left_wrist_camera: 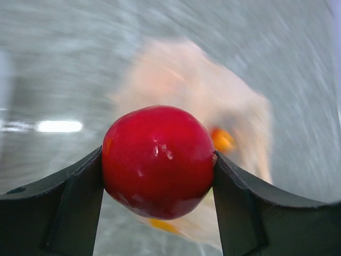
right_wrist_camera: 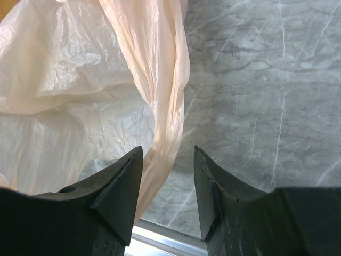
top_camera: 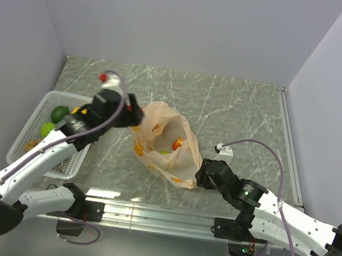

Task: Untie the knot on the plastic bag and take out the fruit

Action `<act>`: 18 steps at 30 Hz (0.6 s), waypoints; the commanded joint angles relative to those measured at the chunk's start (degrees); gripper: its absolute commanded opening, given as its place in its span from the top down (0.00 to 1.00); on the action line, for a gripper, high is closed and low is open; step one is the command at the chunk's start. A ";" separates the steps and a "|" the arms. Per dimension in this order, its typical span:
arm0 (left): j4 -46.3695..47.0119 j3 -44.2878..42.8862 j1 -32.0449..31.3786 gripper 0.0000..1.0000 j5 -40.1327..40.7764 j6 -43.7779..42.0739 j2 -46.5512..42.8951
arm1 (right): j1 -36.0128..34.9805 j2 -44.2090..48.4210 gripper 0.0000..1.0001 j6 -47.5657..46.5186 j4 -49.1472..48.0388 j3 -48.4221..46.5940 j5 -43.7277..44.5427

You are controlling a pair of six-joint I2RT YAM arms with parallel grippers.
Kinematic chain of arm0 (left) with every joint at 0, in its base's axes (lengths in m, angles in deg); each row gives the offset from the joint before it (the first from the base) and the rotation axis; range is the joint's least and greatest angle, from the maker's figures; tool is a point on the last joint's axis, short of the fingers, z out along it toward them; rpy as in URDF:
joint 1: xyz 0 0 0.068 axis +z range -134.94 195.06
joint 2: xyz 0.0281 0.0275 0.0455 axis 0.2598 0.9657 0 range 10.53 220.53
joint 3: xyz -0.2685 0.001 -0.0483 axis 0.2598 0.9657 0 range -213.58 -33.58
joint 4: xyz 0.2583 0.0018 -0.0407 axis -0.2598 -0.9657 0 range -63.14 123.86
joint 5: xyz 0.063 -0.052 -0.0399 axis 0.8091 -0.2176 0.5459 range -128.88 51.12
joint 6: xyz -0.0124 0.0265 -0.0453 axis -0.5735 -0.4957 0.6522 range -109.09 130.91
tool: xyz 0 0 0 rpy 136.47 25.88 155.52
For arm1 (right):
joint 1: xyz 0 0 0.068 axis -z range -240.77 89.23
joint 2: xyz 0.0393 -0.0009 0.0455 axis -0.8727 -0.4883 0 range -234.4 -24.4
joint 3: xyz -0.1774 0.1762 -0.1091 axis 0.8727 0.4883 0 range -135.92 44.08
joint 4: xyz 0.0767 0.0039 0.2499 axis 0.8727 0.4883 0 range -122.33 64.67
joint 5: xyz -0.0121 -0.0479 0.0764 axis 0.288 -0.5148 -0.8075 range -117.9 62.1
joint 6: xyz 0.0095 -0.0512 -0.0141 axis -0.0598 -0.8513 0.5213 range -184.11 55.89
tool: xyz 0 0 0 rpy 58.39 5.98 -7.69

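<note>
Red apple (left_wrist_camera: 158, 161) fills left wrist view, clamped between left gripper (left_wrist_camera: 158, 184) fingers – claw clenched on it, held above marble table (top_camera: 243, 113). Plastic bag (top_camera: 164, 141) lies mid-table, mouth open, orange and green fruit (top_camera: 172, 147) visible inside; knot not discernible. White basket (top_camera: 31, 127) at 9 o'clock of bag holds green fruits. Right gripper (right_wrist_camera: 168, 184) at bag's 4 o'clock corner – jaws parted, thin fold of bag plastic between them, apparently not pinched.
</note>
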 commanded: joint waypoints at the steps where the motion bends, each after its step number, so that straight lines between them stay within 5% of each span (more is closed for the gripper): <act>1: -7.44 0.58 9.60 0.77 9.62 1.50 -4.01 | -0.40 0.39 0.50 -0.35 -1.82 -2.44 0.83; 4: -8.77 3.56 22.85 0.76 16.92 1.94 -6.38 | -0.40 0.66 0.50 -0.44 -1.82 -2.27 0.65; 8: -5.17 8.75 32.99 0.71 22.47 1.24 -9.63 | -0.31 1.09 0.50 -0.71 -1.99 -2.18 0.30; 11: -4.20 12.61 37.84 0.55 23.61 1.76 -10.08 | -0.40 1.01 0.50 -1.41 -2.08 -2.62 0.30; 15: -3.15 15.61 39.69 0.05 25.11 3.00 -12.27 | -0.31 0.57 0.50 -2.55 -1.73 -3.67 0.30; 18: -3.40 15.35 39.78 0.01 25.37 2.12 -13.07 | -0.31 0.31 0.50 -3.17 -1.64 -4.20 0.39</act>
